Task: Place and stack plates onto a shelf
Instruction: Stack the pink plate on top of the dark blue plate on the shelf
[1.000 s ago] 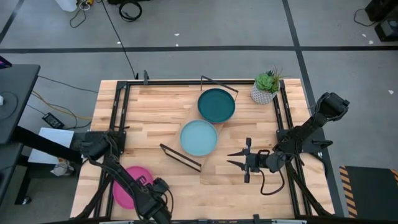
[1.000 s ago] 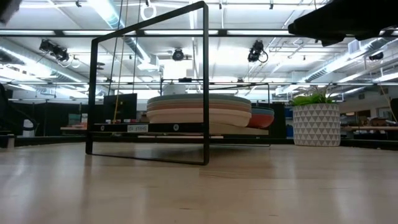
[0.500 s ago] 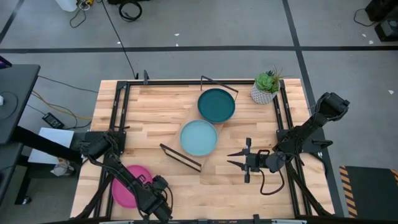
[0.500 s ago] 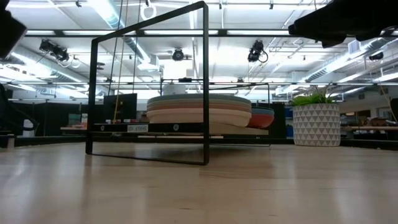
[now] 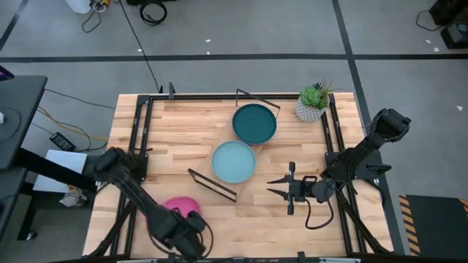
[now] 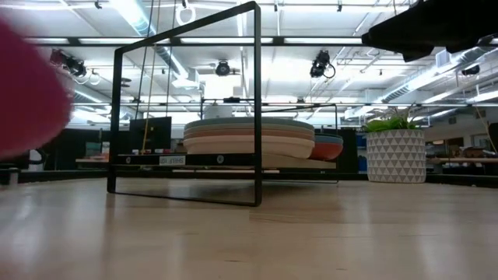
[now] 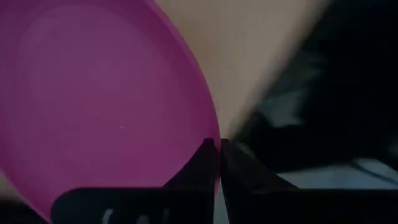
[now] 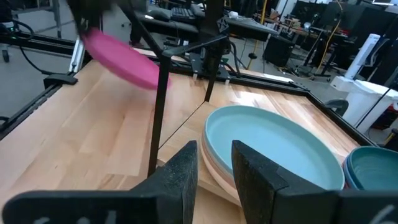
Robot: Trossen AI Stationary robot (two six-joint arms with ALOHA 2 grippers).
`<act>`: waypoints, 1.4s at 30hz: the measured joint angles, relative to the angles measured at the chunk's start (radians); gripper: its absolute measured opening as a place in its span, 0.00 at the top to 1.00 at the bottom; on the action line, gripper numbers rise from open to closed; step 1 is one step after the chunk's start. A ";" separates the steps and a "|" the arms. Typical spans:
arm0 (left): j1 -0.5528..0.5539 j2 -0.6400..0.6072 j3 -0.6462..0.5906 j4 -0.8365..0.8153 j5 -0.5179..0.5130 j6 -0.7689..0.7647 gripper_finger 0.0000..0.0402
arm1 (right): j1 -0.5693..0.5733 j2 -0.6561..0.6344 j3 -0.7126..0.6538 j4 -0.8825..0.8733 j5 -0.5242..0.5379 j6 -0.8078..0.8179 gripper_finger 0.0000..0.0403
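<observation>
A pink plate (image 5: 178, 205) hangs tilted above the table's near left part, with my left gripper (image 7: 217, 152) shut on its rim; it also shows as the pink plate (image 8: 118, 53) in the right wrist view. The shelf (image 5: 245, 191) lies slantwise mid-table. A light blue plate (image 5: 234, 161) tops a stack on it, and a dark teal plate (image 5: 254, 123) sits farther back. My right gripper (image 5: 276, 186) stands open and empty beside the shelf's right side, pointing at the stack. My left gripper pinches the pink plate's rim (image 7: 210, 127) between its two fingers (image 7: 202, 163), only at the edge. It comes at the plate from the table's near side. The plate is lifted clear of the table and tilted.
Black wire frames (image 5: 212, 183) stand at the shelf's two ends. A potted plant (image 5: 312, 102) stands at the far right corner. Black rails (image 5: 139, 131) run along the table's left and right sides. Bare wood lies between the lifted plate and the shelf.
The pink plate lay flat on the near left of the table a second ago. It is now lifted clear and tilted, shifted a little toward the table's right. My left gripper has risen with it. The plate has come into the low view as a pink blur.
</observation>
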 joint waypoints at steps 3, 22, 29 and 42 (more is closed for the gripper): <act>0.000 -0.048 0.139 0.035 -0.097 0.119 0.96 | 0.000 0.000 0.000 -0.009 0.000 0.011 0.74; 0.313 -0.087 0.462 0.121 -0.838 1.078 0.97 | 0.021 0.000 0.000 -0.219 -0.009 0.295 0.74; 0.640 0.054 0.461 -0.052 -0.507 1.043 0.97 | 0.074 -0.001 0.000 -0.263 0.002 0.396 0.74; 0.872 0.292 0.460 -0.077 -0.241 1.746 0.96 | 0.147 -0.001 0.000 -0.343 0.009 0.532 0.74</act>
